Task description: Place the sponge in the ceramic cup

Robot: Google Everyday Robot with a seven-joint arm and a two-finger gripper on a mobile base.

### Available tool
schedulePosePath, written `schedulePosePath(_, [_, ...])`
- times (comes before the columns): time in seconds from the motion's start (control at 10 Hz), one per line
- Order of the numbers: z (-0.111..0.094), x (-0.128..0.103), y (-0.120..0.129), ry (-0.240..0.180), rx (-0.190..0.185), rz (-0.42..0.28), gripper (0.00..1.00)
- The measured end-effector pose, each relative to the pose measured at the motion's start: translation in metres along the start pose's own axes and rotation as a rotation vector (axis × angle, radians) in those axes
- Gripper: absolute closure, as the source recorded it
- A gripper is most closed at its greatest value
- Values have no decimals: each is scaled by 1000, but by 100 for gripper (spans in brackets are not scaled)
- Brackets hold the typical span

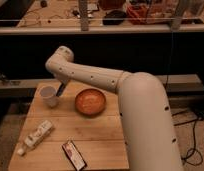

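Observation:
The white ceramic cup [48, 95] stands upright near the far left corner of the wooden table [95, 135]. My gripper [59, 90] hangs at the end of the white arm, pointing down at the cup's right rim and touching or nearly touching it. A dark bluish shape shows at its tip. I cannot tell whether that is the sponge or part of the gripper. No sponge lies on the table.
An orange-brown bowl [90, 101] sits just right of the cup. A white bottle-like pack [37, 136] lies at the front left. A flat white and reddish pack with dark edges lies near the front edge. My arm's bulk covers the table's right side.

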Motion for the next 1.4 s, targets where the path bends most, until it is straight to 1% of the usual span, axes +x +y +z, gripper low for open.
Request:
schedulePosePath(1.0, [7, -4, 3, 2, 37, 19, 99])
schedulePosePath(1.4, [8, -5, 2, -3, 52, 22, 99])
